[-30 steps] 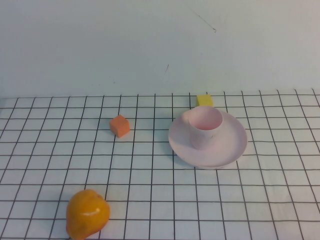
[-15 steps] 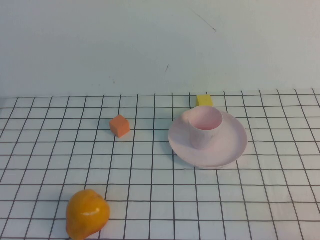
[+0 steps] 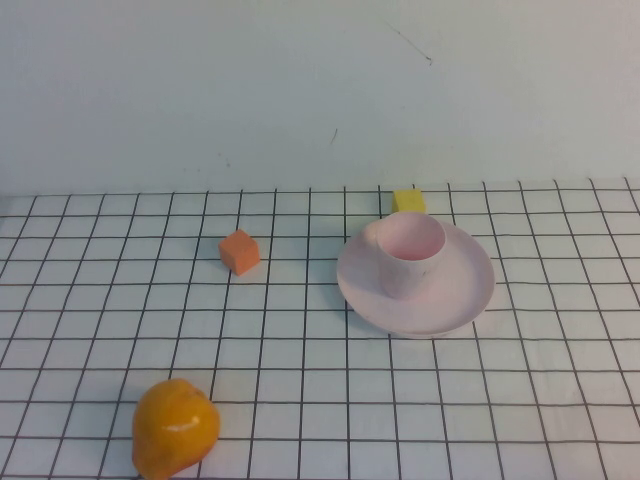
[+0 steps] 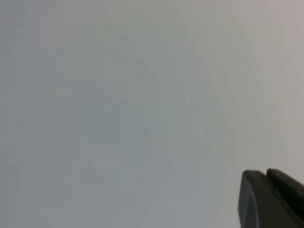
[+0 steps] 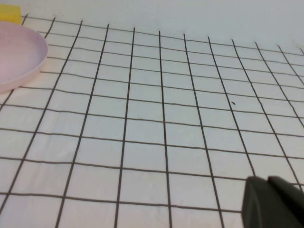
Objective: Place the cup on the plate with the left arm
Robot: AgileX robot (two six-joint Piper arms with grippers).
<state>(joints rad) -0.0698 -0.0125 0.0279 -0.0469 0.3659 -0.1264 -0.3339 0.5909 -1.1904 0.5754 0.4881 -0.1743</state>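
Pink and upright, the cup (image 3: 409, 255) is sitting on the plate (image 3: 462, 298), left of its centre, on the gridded table (image 3: 300, 350). A yellow block (image 3: 408, 201) is lying just behind the plate, an orange cube (image 3: 240, 251) well to its left, an orange fruit (image 3: 174, 428) near the front. The left gripper (image 4: 270, 199) is facing a blank wall; the right gripper (image 5: 271, 203) is hanging over bare grid beside the plate; both are fully shut, holding nothing
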